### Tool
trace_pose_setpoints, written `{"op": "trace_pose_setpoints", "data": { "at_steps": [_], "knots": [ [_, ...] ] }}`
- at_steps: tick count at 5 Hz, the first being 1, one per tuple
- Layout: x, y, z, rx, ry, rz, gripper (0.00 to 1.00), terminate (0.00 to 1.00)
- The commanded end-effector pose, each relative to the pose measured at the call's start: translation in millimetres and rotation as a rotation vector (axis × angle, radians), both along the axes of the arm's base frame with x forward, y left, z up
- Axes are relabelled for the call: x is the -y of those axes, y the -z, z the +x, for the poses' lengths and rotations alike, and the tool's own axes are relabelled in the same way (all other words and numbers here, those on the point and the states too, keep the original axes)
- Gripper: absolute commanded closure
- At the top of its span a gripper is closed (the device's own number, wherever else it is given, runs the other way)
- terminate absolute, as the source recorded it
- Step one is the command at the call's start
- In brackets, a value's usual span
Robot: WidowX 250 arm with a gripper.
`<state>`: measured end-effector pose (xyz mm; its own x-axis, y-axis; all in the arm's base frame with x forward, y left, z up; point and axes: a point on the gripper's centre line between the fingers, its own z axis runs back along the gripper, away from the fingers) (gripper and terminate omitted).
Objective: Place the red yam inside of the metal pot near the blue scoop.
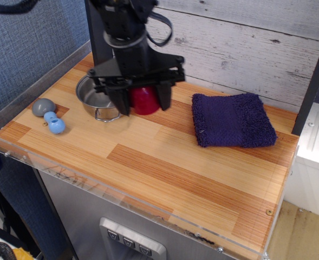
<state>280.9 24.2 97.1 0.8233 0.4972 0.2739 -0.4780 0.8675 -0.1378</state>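
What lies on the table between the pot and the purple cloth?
The gripper holding the yam, beside the pot; then bare wood up to the cloth.
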Motion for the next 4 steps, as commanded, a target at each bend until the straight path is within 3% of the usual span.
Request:
{"op": "trace_pose_setpoints", "data": {
  "at_steps": [1, 4],
  "knots": [
    [-49, -5, 10, 0.019, -0.090, 0.013, 1.00, 0.00],
    [-100, 11, 33, -0.008, -0.177, 0.010, 1.00, 0.00]
  ]
}}
